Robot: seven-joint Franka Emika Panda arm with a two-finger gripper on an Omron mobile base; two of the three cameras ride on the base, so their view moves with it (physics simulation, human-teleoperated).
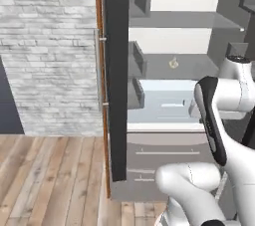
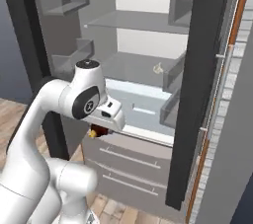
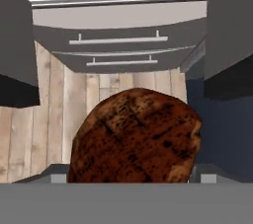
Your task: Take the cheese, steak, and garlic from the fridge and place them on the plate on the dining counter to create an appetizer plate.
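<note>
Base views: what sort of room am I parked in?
Likely a home kitchen: an open fridge with shelves and grey drawers, a white brick wall, a wood plank floor.

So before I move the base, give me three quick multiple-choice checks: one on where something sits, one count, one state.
1. Where is the garlic?
A. On a fridge shelf
B. On the wood floor
C. In a door bin

2. How many drawer handles show in the hand view?
A. One
B. Two
C. Four

3. What are the fingers doing?
A. Open and empty
B. Holding the steak
C. Closed on nothing

Answers:
1. A, the pale bulb sits on the grey shelf inside the open fridge.
2. B, two pale bars lie one above the other on the grey drawer fronts.
3. B, the brown lump sits right between the fingers.
</note>
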